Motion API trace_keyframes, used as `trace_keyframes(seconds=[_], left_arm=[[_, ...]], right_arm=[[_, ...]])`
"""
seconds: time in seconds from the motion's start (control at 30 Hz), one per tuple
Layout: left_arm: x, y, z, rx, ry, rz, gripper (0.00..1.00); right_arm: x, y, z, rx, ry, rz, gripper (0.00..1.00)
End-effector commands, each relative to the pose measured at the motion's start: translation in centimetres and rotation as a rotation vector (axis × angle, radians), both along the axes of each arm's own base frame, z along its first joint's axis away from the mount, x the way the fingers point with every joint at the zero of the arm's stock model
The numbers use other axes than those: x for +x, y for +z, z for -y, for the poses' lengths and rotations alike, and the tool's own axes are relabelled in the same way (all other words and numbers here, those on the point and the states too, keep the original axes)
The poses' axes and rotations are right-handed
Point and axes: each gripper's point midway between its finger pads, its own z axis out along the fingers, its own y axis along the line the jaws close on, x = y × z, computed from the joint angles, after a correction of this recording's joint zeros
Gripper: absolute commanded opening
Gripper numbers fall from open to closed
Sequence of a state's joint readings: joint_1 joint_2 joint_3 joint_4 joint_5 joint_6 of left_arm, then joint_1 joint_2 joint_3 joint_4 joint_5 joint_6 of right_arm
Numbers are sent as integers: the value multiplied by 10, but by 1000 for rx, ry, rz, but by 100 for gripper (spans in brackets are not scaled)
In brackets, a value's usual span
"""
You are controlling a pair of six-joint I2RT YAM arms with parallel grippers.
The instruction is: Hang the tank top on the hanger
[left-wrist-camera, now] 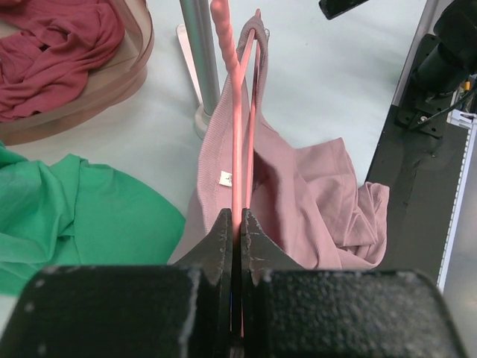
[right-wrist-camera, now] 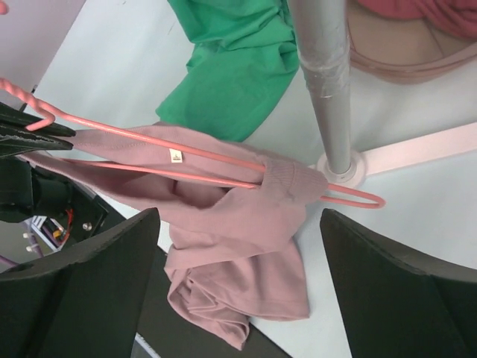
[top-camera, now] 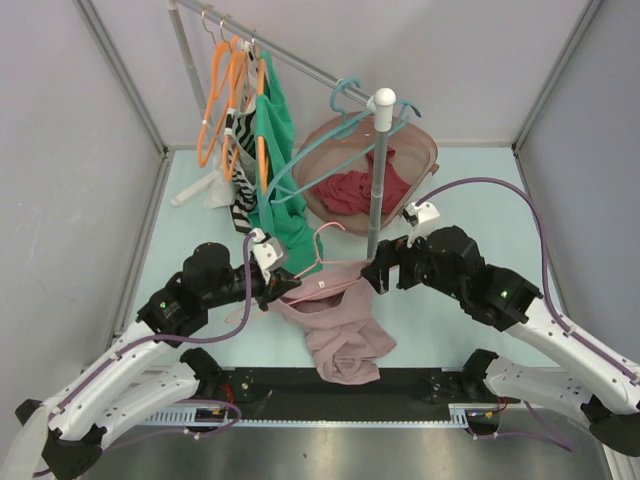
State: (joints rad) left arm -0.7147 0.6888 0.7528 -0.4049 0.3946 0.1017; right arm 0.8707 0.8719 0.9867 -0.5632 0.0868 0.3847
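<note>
Tank top (top-camera: 340, 335) hangs from hanger (left-wrist-camera: 236, 134), whose length runs left-right above the surface, by the rack's pole. Left fingers (left-wrist-camera: 216, 246) pinch its left arm near the hook; right fingers (right-wrist-camera: 97, 276) gape around the right end, holding nothing.

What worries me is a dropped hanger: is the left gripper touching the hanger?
Touching. The left wrist view shows the left gripper shut on the hanger, its pink wire pinched between both jaws.

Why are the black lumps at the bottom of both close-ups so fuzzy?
Left wrist view: the left gripper sits too near the lens, so it looks soft, while the hanger and tank top are sharp. Right wrist view: the right gripper blurs likewise. Top view: even light.
</note>
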Motion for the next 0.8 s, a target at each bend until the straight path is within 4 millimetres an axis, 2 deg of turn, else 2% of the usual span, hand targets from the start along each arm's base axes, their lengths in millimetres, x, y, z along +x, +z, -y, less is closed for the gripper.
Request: trace_keyframes(seconds=[0.0, 0.1, 0.2, 0.3, 0.33, 0.4, 0.43, 0.47, 0.6, 0.77], left_arm=[[3, 28, -1, -65, 28, 38, 0], [2, 26, -2, -62, 27, 32, 0], [-2, 30, -2, -76, 18, 22, 0], [-9, 42, -6, -92, 22, 12, 0], [-11, 52, -8, -103, 25, 20, 0], [-12, 53, -15, -78, 56, 3, 0], [-10, 62, -19, -75, 78, 9, 0], [-11, 54, -26, -31, 104, -27, 0], [-1, 51, -46, 71, 217, -52, 0], [3, 69, -67, 90, 328, -29, 0]], right_arm=[[3, 35, 10, 41, -32, 79, 96], [5, 46, 20, 47, -54, 105, 98], [9, 49, 29, 38, -76, 116, 98], [14, 49, 41, 30, -108, 117, 98], [18, 49, 48, 30, -130, 118, 98], [19, 48, 52, 29, -132, 116, 98], [20, 49, 55, 27, -140, 118, 98], [22, 50, 59, 31, -153, 119, 98], [24, 52, 69, 29, -173, 127, 98], [24, 53, 75, 36, -188, 127, 98]])
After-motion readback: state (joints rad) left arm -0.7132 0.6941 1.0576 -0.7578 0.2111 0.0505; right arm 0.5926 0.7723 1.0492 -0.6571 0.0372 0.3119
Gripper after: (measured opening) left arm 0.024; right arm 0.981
